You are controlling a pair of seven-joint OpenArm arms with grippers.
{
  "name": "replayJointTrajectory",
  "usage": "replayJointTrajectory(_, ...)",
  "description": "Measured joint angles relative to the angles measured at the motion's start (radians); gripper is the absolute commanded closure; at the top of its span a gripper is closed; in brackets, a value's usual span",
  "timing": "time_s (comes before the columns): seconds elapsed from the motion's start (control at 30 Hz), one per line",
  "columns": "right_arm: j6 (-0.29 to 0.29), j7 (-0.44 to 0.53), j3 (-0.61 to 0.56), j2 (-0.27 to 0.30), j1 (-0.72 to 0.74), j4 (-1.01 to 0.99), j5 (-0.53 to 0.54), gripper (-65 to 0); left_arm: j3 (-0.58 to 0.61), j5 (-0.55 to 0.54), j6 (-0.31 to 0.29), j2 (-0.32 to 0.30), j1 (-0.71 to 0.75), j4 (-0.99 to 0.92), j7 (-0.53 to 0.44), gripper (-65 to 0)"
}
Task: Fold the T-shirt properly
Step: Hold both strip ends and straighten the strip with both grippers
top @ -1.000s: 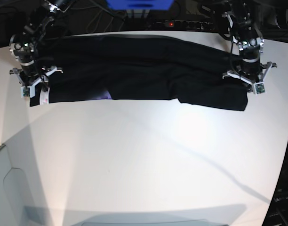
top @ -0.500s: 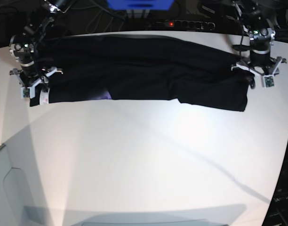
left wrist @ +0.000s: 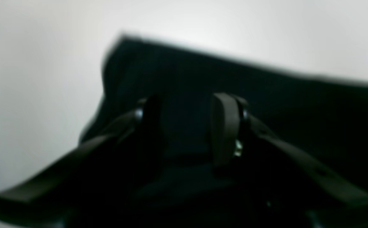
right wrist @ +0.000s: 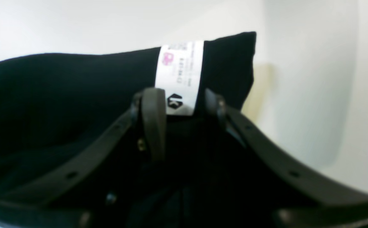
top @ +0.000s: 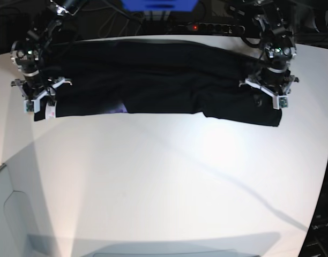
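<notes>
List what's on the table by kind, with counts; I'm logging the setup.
T-shirt: 1
White label on the shirt: 1
Grippers, left gripper and right gripper: 2
Total: 4

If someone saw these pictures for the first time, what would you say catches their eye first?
A long black T-shirt, folded into a band, stretches across the far side of the white table. One gripper hangs over each end: the left gripper and the right gripper, both with jaws apart. A white label stands out at the right gripper's end.
</notes>
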Motion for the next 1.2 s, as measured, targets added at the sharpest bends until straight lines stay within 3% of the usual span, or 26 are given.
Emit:
replayJointTrajectory(0.07,0.0,0.0,0.0,0.0,0.0,0.0,-0.001,-21.7,-0.015,0.021,0.003,-0.019,0.001,-0.051,-0.001,-26.6)
replayJointTrajectory(0.23,0.0,0.0,0.0,0.0,0.0,0.0,0.0,-21.7,-0.049,0.009,0.001,-0.135,-0.002,-0.133,-0.006,-26.6)
replayJointTrajectory(0.33,0.0,0.0,0.0,0.0,0.003,0.0,0.0,-21.7,-0.071,0.009,0.002,-0.161,-0.005,-0.135,-0.004,-26.6)
replayJointTrajectory(0.53,0.0,0.001,0.0,0.002,0.003,0.0,0.0,-21.7,-0.096,0.006,0.002,-0.166,-0.07,-0.132,-0.007,-26.6)
replayJointTrajectory(1.13,0.0,0.0,0.003,0.003,0.0,0.0,0.0,-21.7,-0.127,0.006,-0.002,-0.163,0.033,-0.066,0.002,-27.1)
replayJointTrajectory(1.2,0.0,0.0,0.003,0.003,0.0,0.0,0.0,-21.7,-0.129,-0.045,-0.001,-0.161,0.041,-0.067,0.013,-27.1)
